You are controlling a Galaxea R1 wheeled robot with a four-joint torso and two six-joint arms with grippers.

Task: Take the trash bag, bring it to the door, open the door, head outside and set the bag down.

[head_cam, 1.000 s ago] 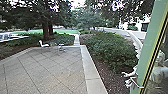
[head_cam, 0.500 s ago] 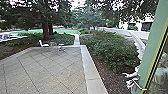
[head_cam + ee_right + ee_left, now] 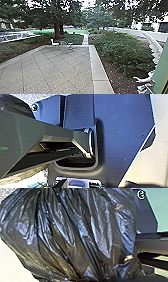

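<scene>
Paving [image 3: 57, 67] shows in head view; black trash bag [image 3: 75, 235] in left wrist's; tools' grip I cannot tell.

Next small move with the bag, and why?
Probably ease forward, bearing slightly left: paving lies ahead, while the green door frame stands close on the right. I'd go gently, since the bag looms large in the left wrist view.

Paved patio [image 3: 57, 70], white chair [image 3: 55, 44] (far edge), leafy shrubs [image 3: 122, 53]
</scene>
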